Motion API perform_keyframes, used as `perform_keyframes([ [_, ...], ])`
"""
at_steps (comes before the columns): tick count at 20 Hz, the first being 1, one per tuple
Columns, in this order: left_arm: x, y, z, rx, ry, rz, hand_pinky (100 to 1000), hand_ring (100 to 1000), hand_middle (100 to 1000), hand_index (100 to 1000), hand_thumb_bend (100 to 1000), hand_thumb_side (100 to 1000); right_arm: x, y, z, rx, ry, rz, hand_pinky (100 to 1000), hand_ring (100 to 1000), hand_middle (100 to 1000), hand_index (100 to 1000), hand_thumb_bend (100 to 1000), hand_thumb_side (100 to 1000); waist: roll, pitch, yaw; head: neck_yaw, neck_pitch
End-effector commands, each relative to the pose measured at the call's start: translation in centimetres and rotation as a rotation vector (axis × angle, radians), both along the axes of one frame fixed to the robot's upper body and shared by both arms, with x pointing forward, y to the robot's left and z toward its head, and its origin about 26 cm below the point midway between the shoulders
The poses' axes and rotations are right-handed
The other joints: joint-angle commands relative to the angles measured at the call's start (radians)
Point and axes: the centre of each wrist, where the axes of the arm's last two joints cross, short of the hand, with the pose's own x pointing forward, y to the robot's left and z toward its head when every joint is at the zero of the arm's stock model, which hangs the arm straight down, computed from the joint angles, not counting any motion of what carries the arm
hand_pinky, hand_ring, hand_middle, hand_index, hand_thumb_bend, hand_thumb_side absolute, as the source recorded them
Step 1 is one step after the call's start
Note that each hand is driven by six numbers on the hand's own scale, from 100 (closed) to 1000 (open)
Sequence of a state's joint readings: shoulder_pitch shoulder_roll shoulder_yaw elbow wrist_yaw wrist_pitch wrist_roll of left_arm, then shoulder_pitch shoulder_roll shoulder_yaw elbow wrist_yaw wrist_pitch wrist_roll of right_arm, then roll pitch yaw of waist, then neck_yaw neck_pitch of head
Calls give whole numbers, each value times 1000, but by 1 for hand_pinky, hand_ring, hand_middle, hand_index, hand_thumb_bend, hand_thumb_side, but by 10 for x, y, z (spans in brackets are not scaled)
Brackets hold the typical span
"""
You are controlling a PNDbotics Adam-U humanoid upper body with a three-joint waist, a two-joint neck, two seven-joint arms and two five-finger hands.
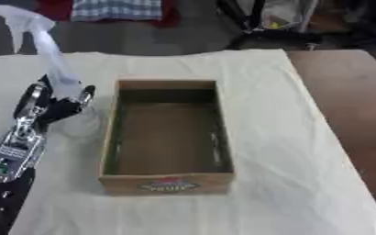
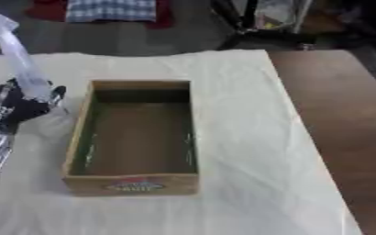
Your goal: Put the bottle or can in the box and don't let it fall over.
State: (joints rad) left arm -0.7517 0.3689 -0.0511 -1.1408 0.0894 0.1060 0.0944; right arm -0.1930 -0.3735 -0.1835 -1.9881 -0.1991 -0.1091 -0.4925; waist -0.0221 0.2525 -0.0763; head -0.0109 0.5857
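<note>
A tall, pale, see-through bottle (image 1: 51, 55) with a white top rises from my left hand (image 1: 59, 108), leaning up and to the left. The hand's fingers are curled round the bottle's lower body, and its clear base shows faintly past the fingertips. Hand and bottle are just left of the open wooden box (image 1: 165, 181), above the cloth and outside the box's left wall. The box is long and shallow, has a red label on its near wall, and holds nothing that I can see. My right hand shows in neither view.
A cream cloth (image 1: 287, 151) covers the table around the box. Bare brown tabletop (image 1: 351, 114) runs along the right side. Beyond the far edge lie a chequered cloth (image 1: 115, 9) and black stand legs (image 1: 263, 32) on the floor.
</note>
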Motion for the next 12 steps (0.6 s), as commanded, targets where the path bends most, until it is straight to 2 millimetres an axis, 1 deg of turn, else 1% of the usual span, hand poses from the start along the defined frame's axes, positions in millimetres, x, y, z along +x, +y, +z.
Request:
perform_keyframes([
  [1, 1, 2, 16, 7, -53, -9, 670, 1000, 855, 191, 251, 100, -1, -1, 7, -9, -23, 3, 929, 1000, 1000, 879, 100, 690, 0, -13, -2, 0, -14],
  [2, 1, 2, 17, 9, -62, -17, 667, 1000, 844, 184, 236, 100, -1, -1, 7, -9, -23, 3, 929, 1000, 1000, 879, 100, 690, 0, -13, -2, 0, -16],
  [3, 0, 1, 18, 12, -73, -29, 656, 1000, 806, 151, 187, 100, -1, -1, 8, -8, -24, 3, 929, 1000, 1000, 879, 100, 690, 0, -13, -2, -1, -20],
  [4, 0, 1, 19, 16, -82, -42, 653, 1000, 789, 138, 163, 100, -1, -1, 8, -8, -25, 2, 929, 1000, 1000, 880, 100, 690, 1, -14, -2, -2, -23],
  [6, -2, 1, 23, 22, -96, -69, 652, 1000, 777, 131, 147, 100, -1, -2, 8, -6, -28, 0, 929, 1000, 1000, 880, 100, 691, 2, -15, -3, -5, -23],
  [7, -2, 1, 26, 25, -105, -82, 635, 1000, 754, 121, 100, 100, -1, -2, 8, -5, -28, -1, 929, 1000, 1000, 879, 100, 691, 2, -16, -2, -7, -22],
  [10, -5, 3, 35, 36, -128, -115, 623, 1000, 747, 120, 100, 100, -1, -2, 8, -6, -25, -1, 929, 1000, 1000, 880, 100, 691, 3, -18, 0, -12, -23],
  [12, -6, 4, 43, 36, -146, -130, 610, 1000, 740, 118, 100, 100, -2, -3, 8, -6, -24, -4, 930, 1000, 1000, 880, 100, 691, 4, -19, 1, -26, -20],
])
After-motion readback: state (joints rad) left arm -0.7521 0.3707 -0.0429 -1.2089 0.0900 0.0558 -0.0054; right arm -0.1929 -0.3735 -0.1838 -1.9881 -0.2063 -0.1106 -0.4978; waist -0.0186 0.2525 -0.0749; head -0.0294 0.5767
